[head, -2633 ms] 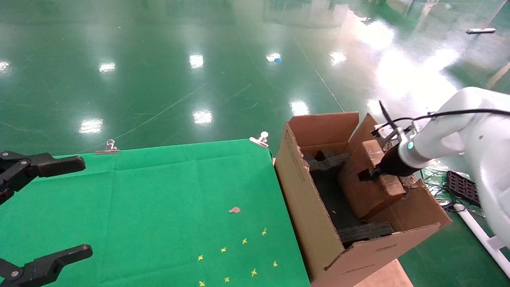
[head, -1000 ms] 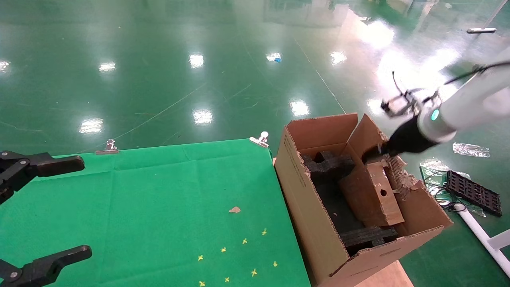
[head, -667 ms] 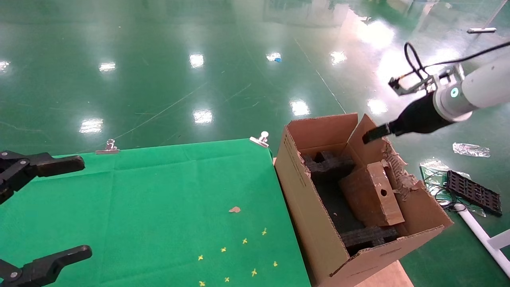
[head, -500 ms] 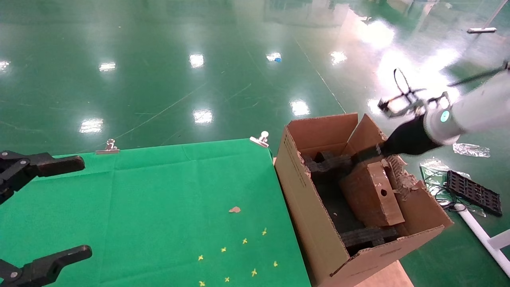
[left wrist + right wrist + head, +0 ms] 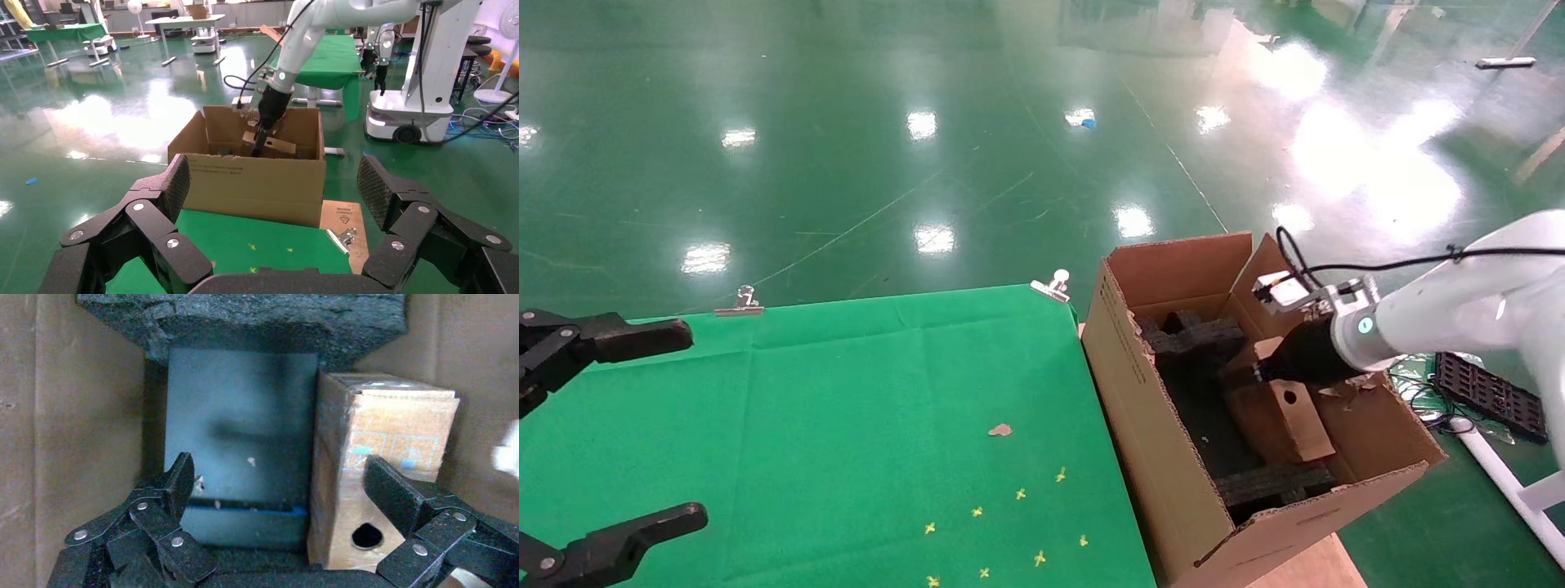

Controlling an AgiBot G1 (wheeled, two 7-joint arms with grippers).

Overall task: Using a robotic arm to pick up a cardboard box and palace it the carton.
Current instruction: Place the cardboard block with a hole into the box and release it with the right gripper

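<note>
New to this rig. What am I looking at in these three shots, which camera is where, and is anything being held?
It is a two-armed robot. The head view looks down from the robot's head; the other two look out from each wrist.

The right gripper, on the white arm, is open and reaches into the carton, with one finger beside the cardboard box and nothing gripped. The box leans inside among black foam inserts.

The left gripper is open and parked over the green cloth, which carries yellow cross marks and is held by metal clips. Its camera sees the carton from farther off.
</note>
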